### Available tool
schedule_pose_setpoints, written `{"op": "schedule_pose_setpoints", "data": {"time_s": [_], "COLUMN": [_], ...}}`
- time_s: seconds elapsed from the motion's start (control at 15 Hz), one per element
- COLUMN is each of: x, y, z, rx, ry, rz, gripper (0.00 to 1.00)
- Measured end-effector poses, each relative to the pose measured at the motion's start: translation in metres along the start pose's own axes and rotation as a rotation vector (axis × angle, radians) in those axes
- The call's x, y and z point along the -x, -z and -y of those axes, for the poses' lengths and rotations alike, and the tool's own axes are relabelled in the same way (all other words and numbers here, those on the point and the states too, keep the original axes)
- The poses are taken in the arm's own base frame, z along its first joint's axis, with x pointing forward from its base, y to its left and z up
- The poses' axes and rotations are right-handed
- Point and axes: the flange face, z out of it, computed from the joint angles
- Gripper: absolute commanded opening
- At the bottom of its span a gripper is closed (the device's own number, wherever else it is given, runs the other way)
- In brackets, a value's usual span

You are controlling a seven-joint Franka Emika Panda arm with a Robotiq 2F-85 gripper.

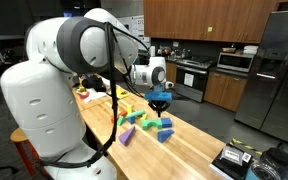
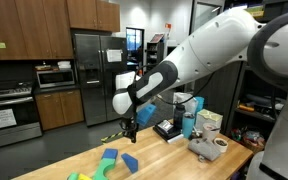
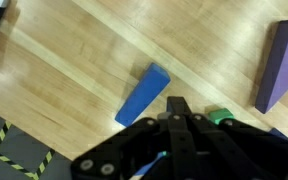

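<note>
My gripper (image 3: 177,106) is shut, its black fingers pressed together with nothing visible between them. It hangs above a wooden table (image 3: 74,60). In the wrist view a blue block (image 3: 144,95) lies flat just left of the fingertips. A green block (image 3: 219,117) peeks out just right of them, and a purple block (image 3: 280,65) lies further right. In both exterior views the gripper (image 1: 160,101) (image 2: 130,129) hovers well above a cluster of coloured blocks (image 1: 144,122), with the blue block (image 2: 130,161) nearly beneath it.
Yellow-black tape (image 3: 14,150) marks the floor beyond the table edge. A mug and boxes (image 2: 199,135) stand at one end of the table and a black device (image 1: 234,160) at another corner. Kitchen cabinets, a stove and a fridge (image 2: 89,75) stand behind.
</note>
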Motion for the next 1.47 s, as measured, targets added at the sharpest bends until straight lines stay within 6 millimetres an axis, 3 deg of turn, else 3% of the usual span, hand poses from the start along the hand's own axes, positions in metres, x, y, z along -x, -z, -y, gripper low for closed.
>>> {"op": "schedule_pose_setpoints", "data": {"time_s": [0.93,1.47], "x": [-0.013,-0.01], "y": [-0.044,-0.05], "z": [-0.021,-0.027], "rx": [-0.024,-0.046], "ry": [-0.016,-0.052], "rz": [0.075,0.085], "gripper": [0.0,0.0]}}
